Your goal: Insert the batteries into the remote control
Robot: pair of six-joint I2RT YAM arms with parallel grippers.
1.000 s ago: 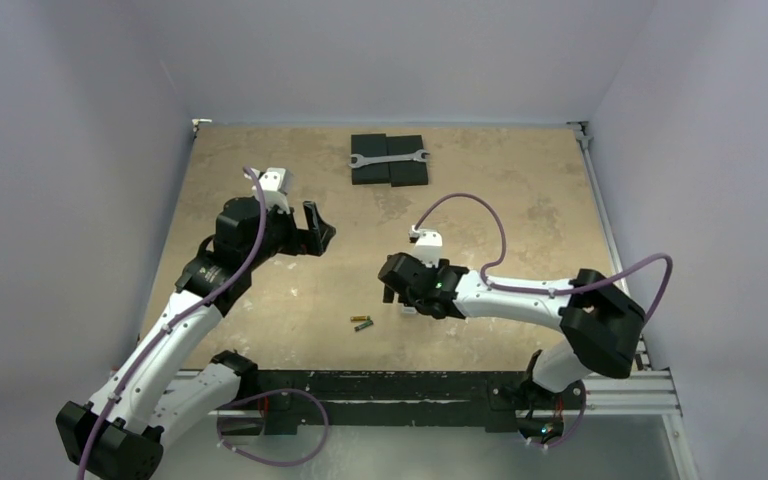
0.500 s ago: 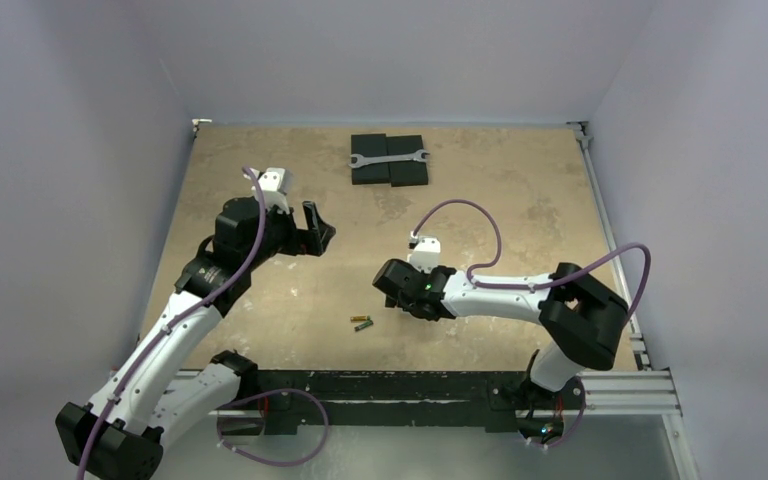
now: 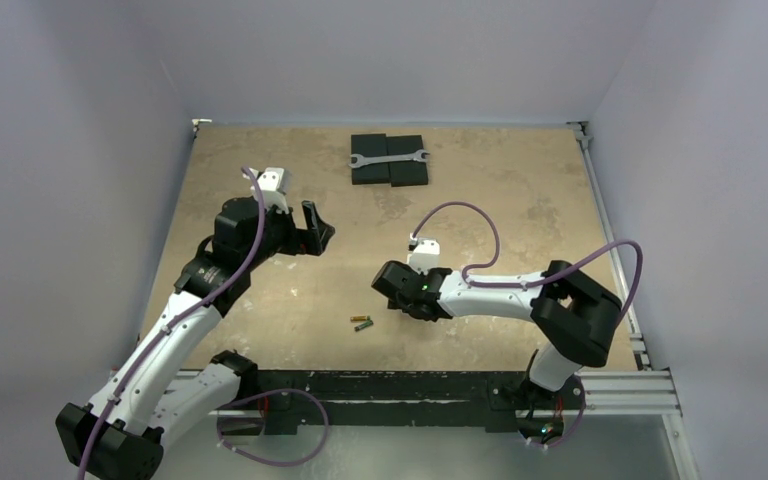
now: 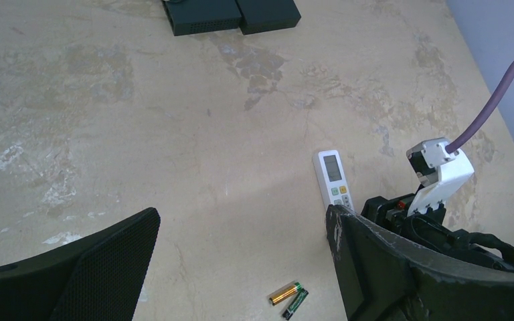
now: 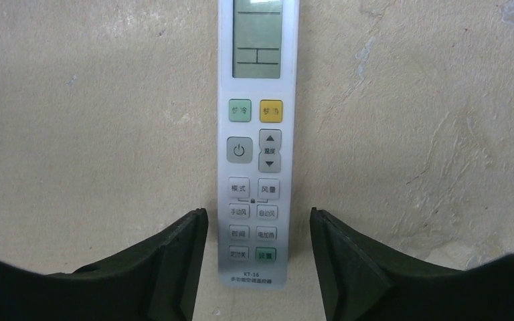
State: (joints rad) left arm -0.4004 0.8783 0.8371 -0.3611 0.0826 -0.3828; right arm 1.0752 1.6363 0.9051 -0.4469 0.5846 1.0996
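Motion in the last second was all in the right arm, which came down and settled over the remote control (image 5: pixel 258 134); the left arm stayed put. The right fingers (image 5: pixel 174 267) were open, one on each side of the remote's button end with gaps showing, so a grasp looked imminent. The left fingers (image 4: pixel 107 267) were open, empty and raised. The batteries (image 3: pixel 362 322) lay together near the remote, untouched. The bench (image 3: pixel 500 180) was mottled tan, with a wrench (image 3: pixel 388 158) on black pads (image 3: pixel 405 175) at the far edge and plain pale walls around.
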